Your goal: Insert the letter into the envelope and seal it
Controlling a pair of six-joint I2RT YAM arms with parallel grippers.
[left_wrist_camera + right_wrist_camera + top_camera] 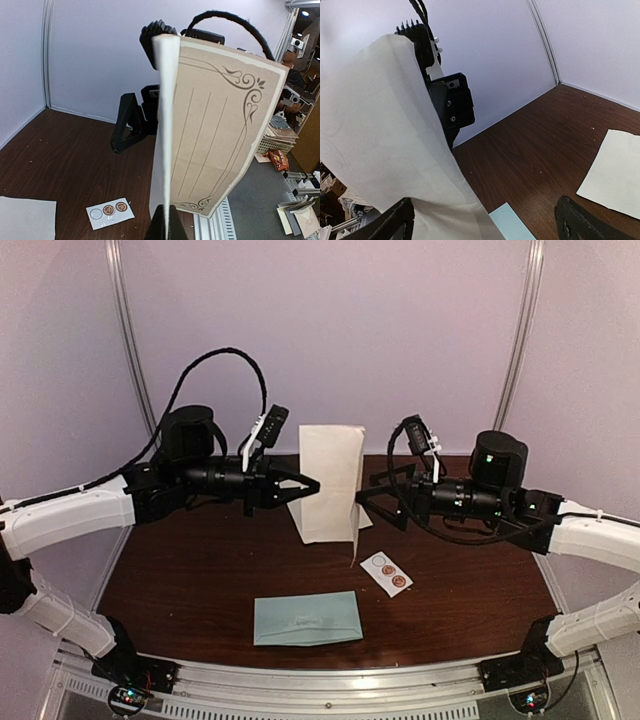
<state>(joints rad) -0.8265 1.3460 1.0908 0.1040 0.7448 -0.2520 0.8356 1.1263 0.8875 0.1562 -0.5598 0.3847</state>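
Observation:
The letter (330, 480), a cream sheet with ornamental print, is held upright above the table's middle. My left gripper (303, 486) is shut on its left edge. In the left wrist view the letter (220, 125) shows its printed face at a slant, pinched between the fingers of the left gripper (166, 222). My right gripper (362, 502) is open at the letter's right edge. In the right wrist view the letter (380, 135) reaches in between the open fingers of the right gripper (485, 225). The pale teal envelope (306, 618) lies flat near the front edge; a corner of it shows in the right wrist view (512, 225).
A white strip of round stickers (386, 574) lies right of centre, also seen in the left wrist view (110, 212). Another cream sheet (615, 175) lies flat on the brown table behind the held letter, showing too in the left wrist view (25, 217).

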